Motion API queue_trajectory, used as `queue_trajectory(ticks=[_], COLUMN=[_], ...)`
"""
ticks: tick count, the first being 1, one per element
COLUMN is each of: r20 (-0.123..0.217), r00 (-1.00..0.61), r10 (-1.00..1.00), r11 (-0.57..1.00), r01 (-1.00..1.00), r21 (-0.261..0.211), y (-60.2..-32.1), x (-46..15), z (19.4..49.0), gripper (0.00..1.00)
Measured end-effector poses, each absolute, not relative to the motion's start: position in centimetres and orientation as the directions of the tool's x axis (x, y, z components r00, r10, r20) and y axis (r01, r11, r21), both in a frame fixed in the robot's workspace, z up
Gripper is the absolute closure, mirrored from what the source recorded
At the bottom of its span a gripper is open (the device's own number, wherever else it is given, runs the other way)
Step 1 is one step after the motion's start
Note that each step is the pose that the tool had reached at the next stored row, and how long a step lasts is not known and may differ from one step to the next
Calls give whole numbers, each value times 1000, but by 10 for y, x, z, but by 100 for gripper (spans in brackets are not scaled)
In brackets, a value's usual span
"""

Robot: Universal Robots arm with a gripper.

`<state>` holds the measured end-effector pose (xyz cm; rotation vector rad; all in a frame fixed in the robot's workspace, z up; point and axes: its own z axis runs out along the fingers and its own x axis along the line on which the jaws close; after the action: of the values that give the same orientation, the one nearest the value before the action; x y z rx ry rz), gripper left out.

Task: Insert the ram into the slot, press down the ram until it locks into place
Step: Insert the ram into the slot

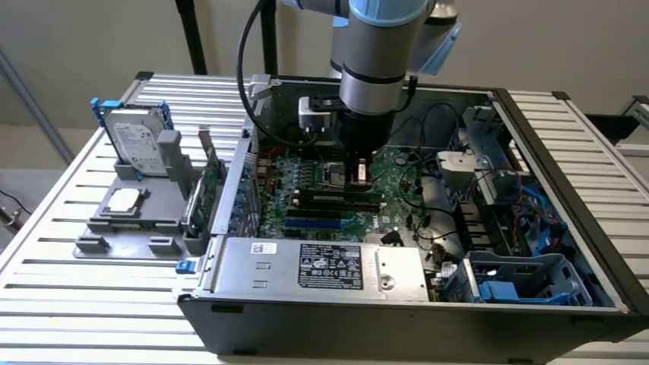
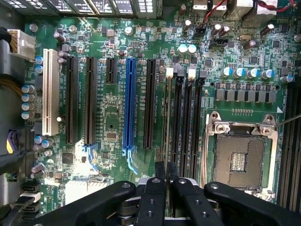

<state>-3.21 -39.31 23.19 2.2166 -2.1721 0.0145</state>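
Claw: we see the gripper (image 2: 166, 181) closest to the wrist camera, its two black fingers drawn in on a thin edge. We read that as gripping the ram.
Ram: the ram (image 2: 167, 122) runs away from the fingers edge-on, as a narrow pale line standing upright. It lies along the memory slot nearest the blue slot (image 2: 129, 103).
Slot: the slot (image 2: 170, 94) lies right under that edge, the first of several alike black slots set side by side. The others, toward the processor socket (image 2: 240, 160), look bare.
Latch: a white latch (image 2: 170, 72) sits at the slot's far end. Seen edge-on, we cannot tell whether it has closed on the stick.
Board: the green motherboard (image 2: 110, 117) spreads out beyond and around the slots.
Exterior view: the arm stands upright inside the open computer case (image 1: 304, 319), with the gripper (image 1: 357, 176) down over the board.
Done: we judge the stick picked up, carried over and lined up with its slot, perhaps already entered.
Left: the press down to the lock, which nothing here confirms.
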Motion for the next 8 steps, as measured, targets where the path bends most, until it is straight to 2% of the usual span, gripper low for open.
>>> queue_trajectory(ticks=[8], r20=[34], r00=[15], r10=[-999], r11=[-14], r01=[-1000], r21=[20], y=[-393], x=[-32], z=[231], gripper=[87])
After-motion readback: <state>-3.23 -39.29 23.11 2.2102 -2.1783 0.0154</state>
